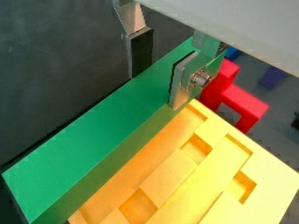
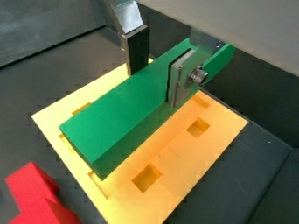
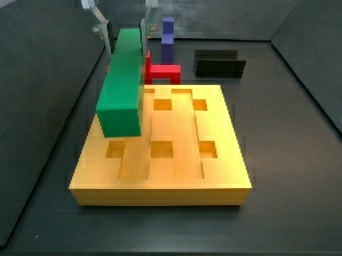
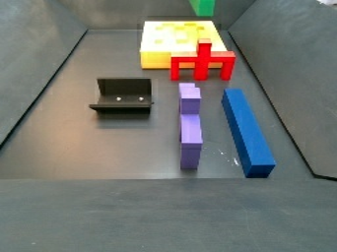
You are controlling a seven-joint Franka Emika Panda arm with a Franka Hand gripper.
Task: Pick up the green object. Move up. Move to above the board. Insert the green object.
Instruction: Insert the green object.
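Claw [image 2: 156, 63]: clamped on the green object [image 2: 135, 109] (raised over the board [image 2: 222, 140])
Done: pickup, lift, transfer
Left: insertion

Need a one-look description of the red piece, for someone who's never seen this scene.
Start at the big orange-yellow board. The red piece stands on the floor against its edge, on the side facing the black fixture. It is the only red thing; the hand holds a green bar, and the floor bars are blue and purple.

Lab test rig – dark walled enclosure, fixture [image 4: 121, 96] (bolted bracket), pincer [image 2: 155, 63] overhead
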